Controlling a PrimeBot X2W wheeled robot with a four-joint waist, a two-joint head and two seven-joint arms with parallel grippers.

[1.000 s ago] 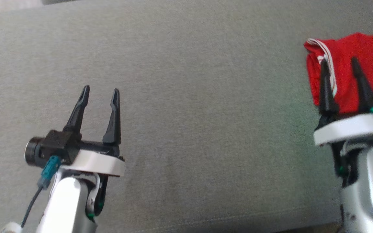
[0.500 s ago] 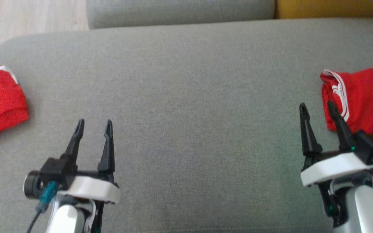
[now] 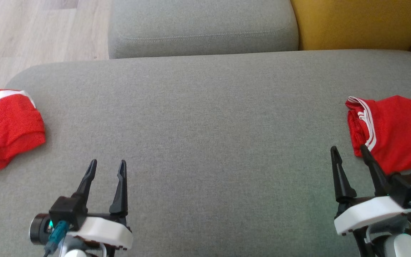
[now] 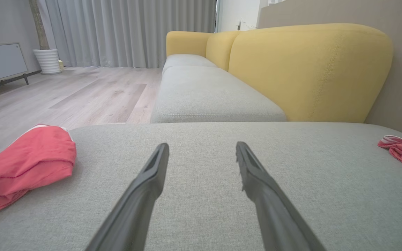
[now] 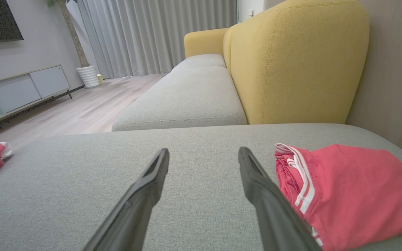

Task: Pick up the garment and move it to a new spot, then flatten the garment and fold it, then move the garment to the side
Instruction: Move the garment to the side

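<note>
Item: red garment (image 3: 394,132), seemingly folded, at 3 o'clock on the sofa seat (image 3: 205,125), second red garment (image 3: 9,125) at 9 o'clock; my left claw (image 3: 107,162) and right claw (image 3: 348,148) released, empty; I judge little left.

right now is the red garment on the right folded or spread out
Folded: the red garment lies as a compact bundle on the grey cushion, with stacked layers showing at its white-striped edge.
</note>
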